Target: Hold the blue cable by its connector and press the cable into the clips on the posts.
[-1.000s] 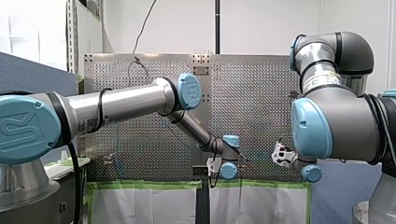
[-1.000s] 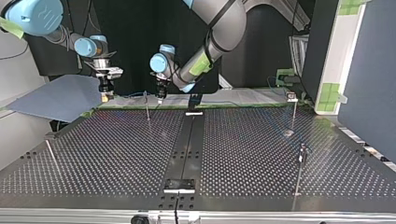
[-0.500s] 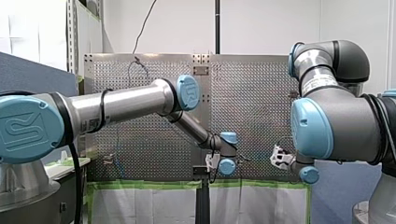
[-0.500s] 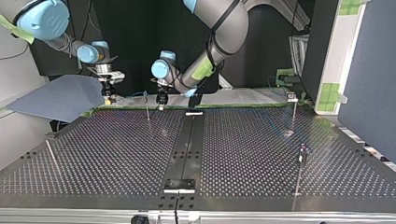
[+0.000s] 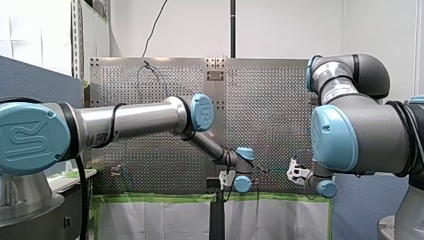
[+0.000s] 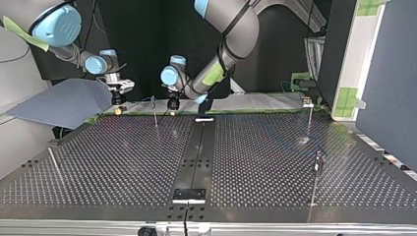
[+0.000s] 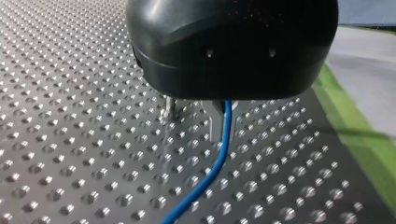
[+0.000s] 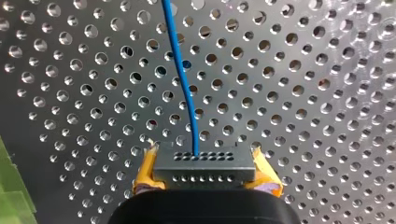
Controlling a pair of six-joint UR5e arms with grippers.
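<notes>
Clamping the connector (image 8: 204, 166) — my right gripper (image 8: 206, 173); blue cable (image 8: 180, 79) runs ahead.

The perforated table (image 6: 275, 162) fills the lower part of the view, split by a dark centre strip (image 6: 197, 147) with a small bracket (image 6: 188, 194) at its near end. My right gripper (image 6: 118, 109) and my left gripper (image 6: 172, 105) hang pointing down at the far edge, well apart, a thin post (image 6: 155, 114) between them. A blue cable (image 6: 142, 101) shows faintly there. 2 more posts (image 6: 309, 118) stand at the view's right, and a grey sheet (image 6: 59, 103) lies at its left.
</notes>
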